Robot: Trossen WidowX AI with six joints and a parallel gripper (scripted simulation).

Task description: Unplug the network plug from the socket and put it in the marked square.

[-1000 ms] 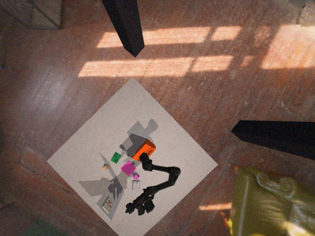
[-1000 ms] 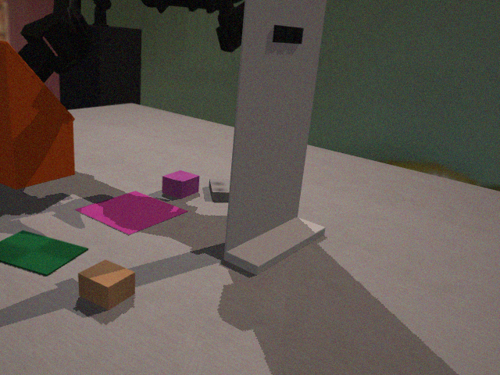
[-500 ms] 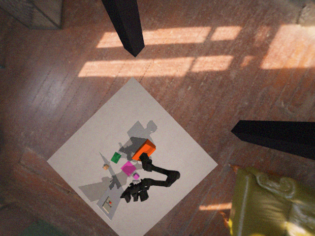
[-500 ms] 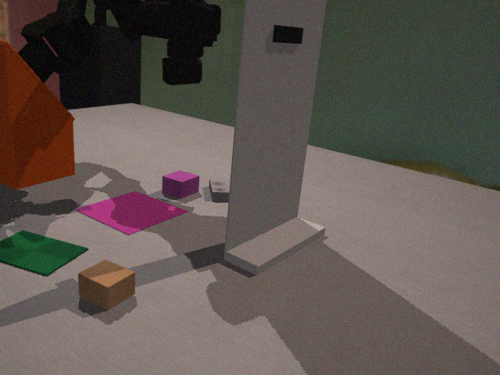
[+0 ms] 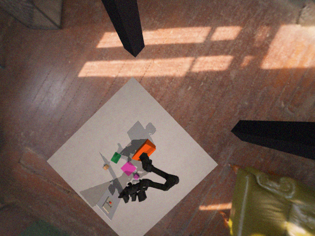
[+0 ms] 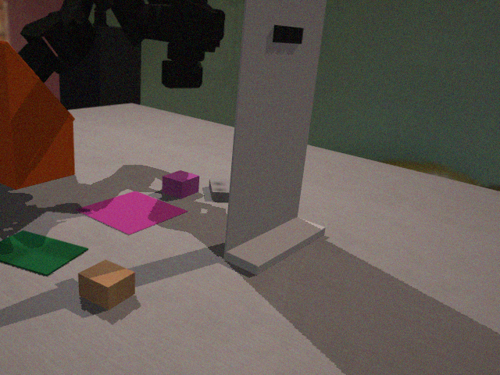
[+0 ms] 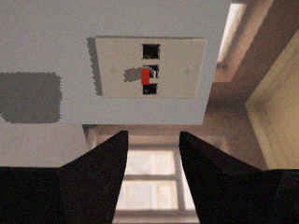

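Fingers of the gripper (image 7: pixel 152 161) appear in the wrist view as two matte black wedges, partly closed, with only open space between them: nothing is gripped. They stand apart from the panel and touch nothing.

Left to right in the exterior view: an orange block (image 6: pixel 32 133) with flat angled faces stands at the frame edge. A flat green square (image 6: pixel 38 251) lies on the pale, matte table (image 6: pixel 363 226). A tan cube (image 6: pixel 106 283) sits just beside it, nearer the camera. A flat magenta square (image 6: pixel 131 210) lies further in, with a small purple cube (image 6: pixel 180 183) at its far corner. A small grey block (image 6: pixel 219 190) rests between the purple cube and the panel. The upright panel (image 6: pixel 274 133) is a tall, smooth grey slab on a low rectangular foot, with a dark rectangular opening near its top. The black arm (image 6: pixel 177 36) hangs above the table behind the panel's left edge.

In the wrist view, a cream rectangular faceplate (image 7: pixel 151 67) on the panel carries three square sockets in a column. The plug (image 7: pixel 146 76), with a red part facing the camera, sits in the middle socket.
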